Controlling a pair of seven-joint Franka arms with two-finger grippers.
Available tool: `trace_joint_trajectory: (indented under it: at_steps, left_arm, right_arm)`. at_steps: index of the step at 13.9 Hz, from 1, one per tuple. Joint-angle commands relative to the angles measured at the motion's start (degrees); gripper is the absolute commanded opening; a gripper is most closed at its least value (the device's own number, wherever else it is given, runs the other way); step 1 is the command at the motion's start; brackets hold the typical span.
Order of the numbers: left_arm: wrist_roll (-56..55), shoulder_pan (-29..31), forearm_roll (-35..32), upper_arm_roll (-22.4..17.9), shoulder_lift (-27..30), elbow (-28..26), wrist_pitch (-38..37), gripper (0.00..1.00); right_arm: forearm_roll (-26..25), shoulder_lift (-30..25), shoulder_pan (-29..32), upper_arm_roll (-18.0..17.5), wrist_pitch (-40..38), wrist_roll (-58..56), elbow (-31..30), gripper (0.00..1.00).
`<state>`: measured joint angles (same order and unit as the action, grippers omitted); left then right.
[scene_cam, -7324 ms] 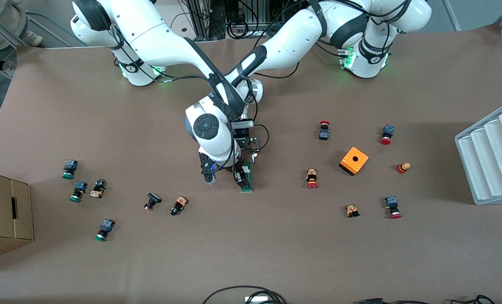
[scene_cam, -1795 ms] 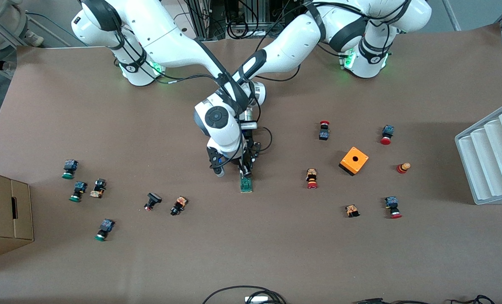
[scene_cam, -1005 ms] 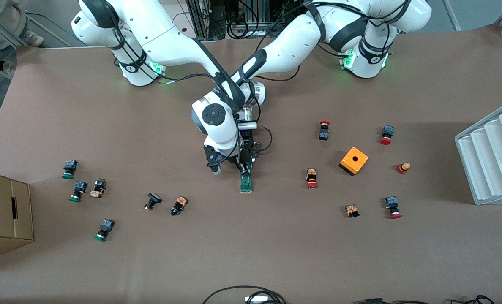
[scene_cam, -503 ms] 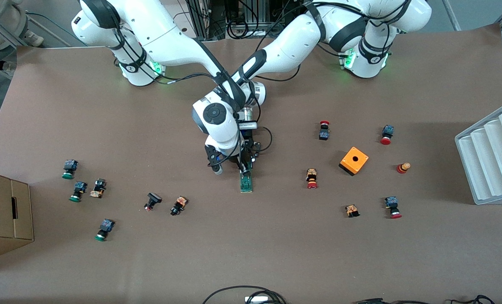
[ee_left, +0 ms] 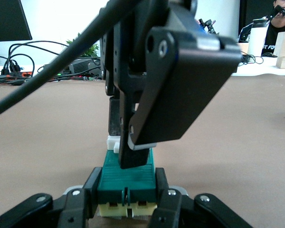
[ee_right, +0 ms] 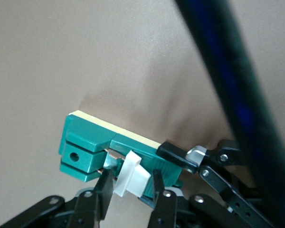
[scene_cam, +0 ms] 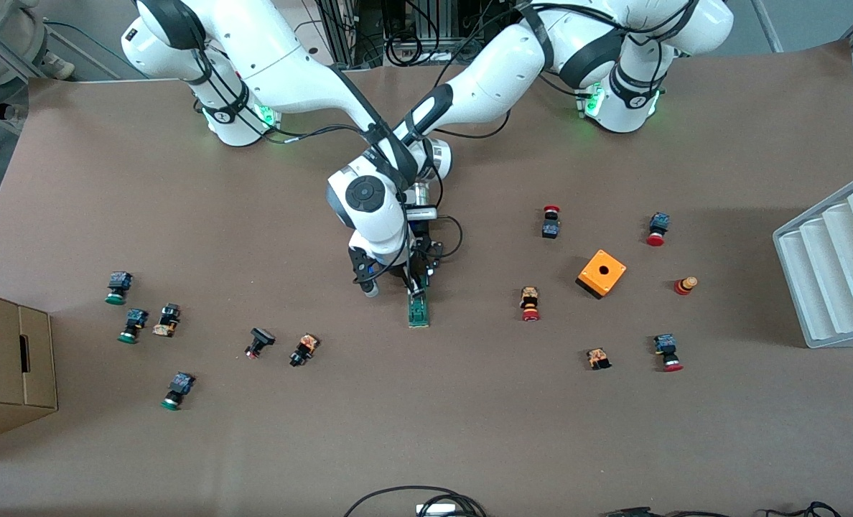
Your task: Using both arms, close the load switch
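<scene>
Both grippers crowd the load switch (scene_cam: pixel 418 311) at its end farther from the front camera, so no way in from there. Its nearer end is free, with bare table (scene_cam: pixel 426 402) around. The closest push button (scene_cam: pixel 304 350) lies well apart.

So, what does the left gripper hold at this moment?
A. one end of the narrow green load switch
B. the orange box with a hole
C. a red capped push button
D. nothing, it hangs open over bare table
A: in the left wrist view the left gripper has its fingers clamped on both sides of one end of the narrow green load switch, which lies on the brown table.
</scene>
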<state>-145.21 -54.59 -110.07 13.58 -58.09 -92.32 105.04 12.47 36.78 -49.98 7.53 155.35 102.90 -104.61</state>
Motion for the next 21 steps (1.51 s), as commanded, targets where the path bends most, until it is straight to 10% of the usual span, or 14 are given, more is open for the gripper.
trace_joint_trajectory:
  at_steps: [1, 21]
  left_arm:
    - [-0.2, 0.0, -1.2, 0.2, -0.3, 0.7, 0.0, 0.48]
    - [-0.2, 0.0, -1.2, 0.2, -0.3, 0.7, 0.0, 0.48]
  right_arm:
    - [-1.1, 0.2, -0.5, 0.2, 1.8, 1.3, -0.4, 0.38]
    - [4.3, 1.3, 1.1, 0.2, -0.7, 1.3, 6.5, 0.38]
